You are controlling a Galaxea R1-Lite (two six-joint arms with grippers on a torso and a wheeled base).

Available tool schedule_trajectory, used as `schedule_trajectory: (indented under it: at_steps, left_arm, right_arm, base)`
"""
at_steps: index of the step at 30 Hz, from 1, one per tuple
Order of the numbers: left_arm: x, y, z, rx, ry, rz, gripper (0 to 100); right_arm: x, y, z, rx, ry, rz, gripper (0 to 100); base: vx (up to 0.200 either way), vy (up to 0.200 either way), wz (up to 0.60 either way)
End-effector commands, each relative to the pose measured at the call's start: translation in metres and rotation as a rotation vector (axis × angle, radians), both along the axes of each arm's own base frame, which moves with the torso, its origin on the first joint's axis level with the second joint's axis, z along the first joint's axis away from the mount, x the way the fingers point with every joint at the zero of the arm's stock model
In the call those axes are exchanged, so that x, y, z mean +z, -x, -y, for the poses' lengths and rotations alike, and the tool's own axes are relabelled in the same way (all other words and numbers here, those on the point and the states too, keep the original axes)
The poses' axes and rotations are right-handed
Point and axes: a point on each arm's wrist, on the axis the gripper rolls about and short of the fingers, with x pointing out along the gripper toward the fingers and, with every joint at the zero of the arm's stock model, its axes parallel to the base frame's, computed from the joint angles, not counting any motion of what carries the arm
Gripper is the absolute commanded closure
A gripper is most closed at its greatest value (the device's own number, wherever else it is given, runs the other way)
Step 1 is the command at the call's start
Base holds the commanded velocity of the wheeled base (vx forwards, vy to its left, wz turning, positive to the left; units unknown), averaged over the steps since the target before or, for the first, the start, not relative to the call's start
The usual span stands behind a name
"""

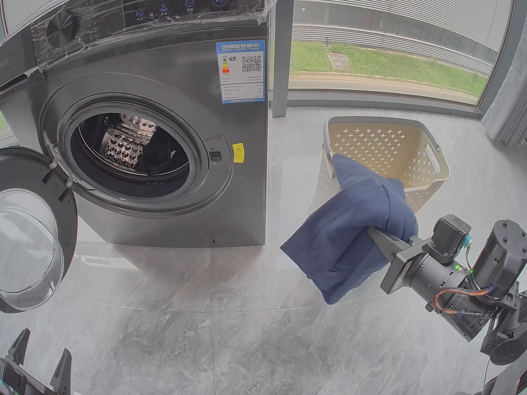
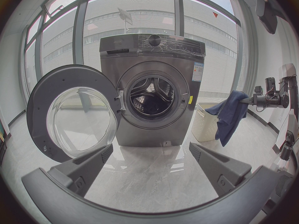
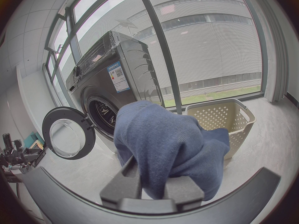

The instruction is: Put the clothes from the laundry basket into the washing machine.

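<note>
You can't see the tips of the right gripper (image 1: 381, 237); the blue cloth (image 1: 346, 237) covers them. Beyond that gripper, the cloth hides part of the laundry basket (image 1: 384, 120). The picture's edge cuts off your left gripper (image 1: 41, 357).

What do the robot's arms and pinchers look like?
The right arm is chunky, dark grey and black, with round joints, a curly orange cable and a tiny green light. The right gripper has flat grey wedge fingers. The left gripper has two dark grey pointed fingers with textured inner pads, on a curved grey bar.
</note>
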Motion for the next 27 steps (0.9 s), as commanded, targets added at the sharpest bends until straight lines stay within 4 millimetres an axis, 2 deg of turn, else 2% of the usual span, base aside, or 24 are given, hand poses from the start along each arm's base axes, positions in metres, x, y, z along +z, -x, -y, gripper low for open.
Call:
schedule_trajectory:
  at_steps: [1, 14, 23, 27]
  left_arm:
    - [-0.0042, -0.0005, 0.0000, 0.000, 0.000, -0.007, 0]
    - [-0.0042, -0.0005, 0.0000, 0.000, 0.000, -0.007, 0]
    - [-0.0042, -0.0005, 0.0000, 0.000, 0.000, -0.007, 0]
    - [-0.0042, -0.0005, 0.0000, 0.000, 0.000, -0.007, 0]
  right_arm:
    - [-0.0001, 0.0000, -0.0005, 0.002, 0.000, 0.000, 100]
    - [0.0008, 0.0023, -0.0032, 0.017, -0.004, 0.004, 100]
    - [0.0014, 0.0014, -0.0032, 0.014, -0.013, 0.013, 100]
    - [0.0017, 0.0000, -0.0021, 0.007, -0.014, 0.014, 100]
  base:
    - [0.000, 0.200, 0.00]
    - [0.000, 0.200, 0.00]
    - [0.000, 0.000, 0.00]
    - [-0.200, 0.000, 0.00]
